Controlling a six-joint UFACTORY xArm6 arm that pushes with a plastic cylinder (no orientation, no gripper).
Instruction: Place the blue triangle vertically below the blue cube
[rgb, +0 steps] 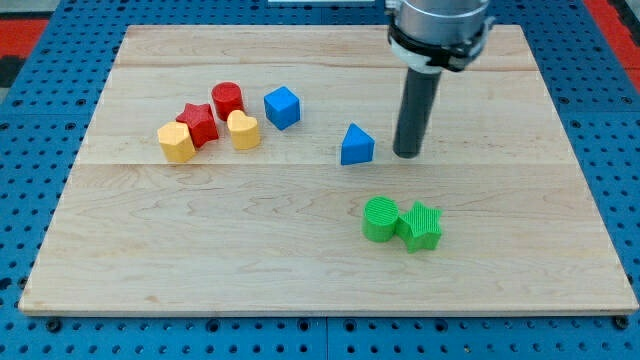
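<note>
The blue triangle (356, 145) lies near the middle of the wooden board (200, 260). The blue cube (282, 107) lies up and to the left of it. My tip (407, 153) rests on the board just to the right of the blue triangle, a small gap apart from it. The dark rod rises from the tip toward the arm at the view's top.
Left of the blue cube sit a red cylinder (228, 100), a red star (198, 124), a yellow heart (243, 130) and a yellow block (176, 142), close together. A green cylinder (380, 219) and a green star (421, 226) touch, below the tip.
</note>
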